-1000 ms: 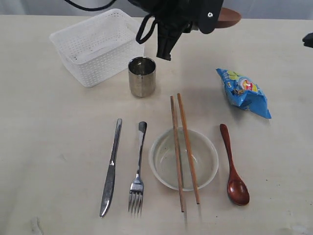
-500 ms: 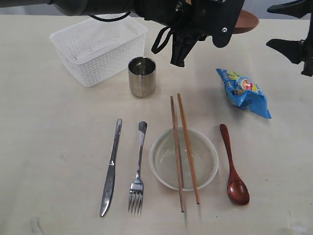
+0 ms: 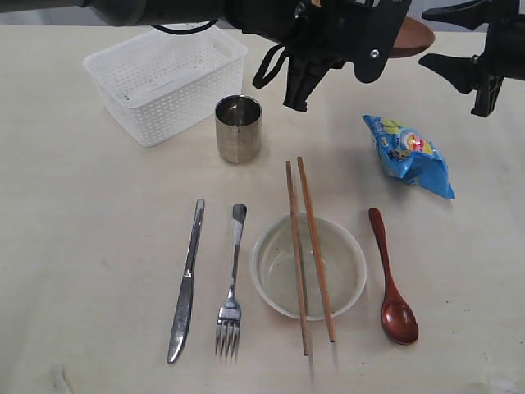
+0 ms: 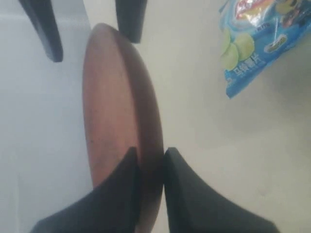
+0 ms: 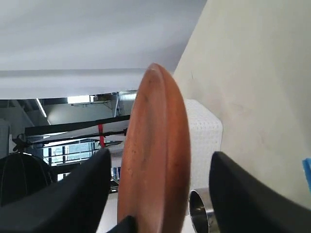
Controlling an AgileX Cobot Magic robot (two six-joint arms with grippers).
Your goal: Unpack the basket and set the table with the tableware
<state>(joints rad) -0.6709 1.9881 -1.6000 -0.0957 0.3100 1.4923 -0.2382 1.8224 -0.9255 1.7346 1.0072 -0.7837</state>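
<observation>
Jaws on the left gripper (image 4: 149,158) are pinching the rim of the saucer (image 3: 413,37), nearly closed on its thin edge. Those on the right gripper (image 5: 160,165) are standing wide apart, with 1 finger on each side of the saucer's opposite edge and gripping nothing. Everything else is resting on the table (image 3: 98,246), and I am placing it around the bowl (image 3: 275,275). The basket (image 3: 172,107) is sitting well beyond the bowl to its far left, looking emptied. The snack bag (image 3: 408,156) is lying beyond the bowl to its right. The saucer is hanging in the air further off, past the bag. The cup (image 3: 239,129) is standing upright beyond the bowl's left side. The 2 chopsticks (image 3: 315,246) are lying across the bowl's rim. The knife (image 3: 187,279) and fork (image 3: 233,279) are lying to the bowl's left, the fork nearer, and the spoon (image 3: 387,271) is lying just to its right. By my reading, a handover of the saucer, the last piece, is taking place. The next move is calling for the right jaws closing firmly on the rim before the left ones release, then lowering the saucer flat onto a bare spot near the bowl.
</observation>
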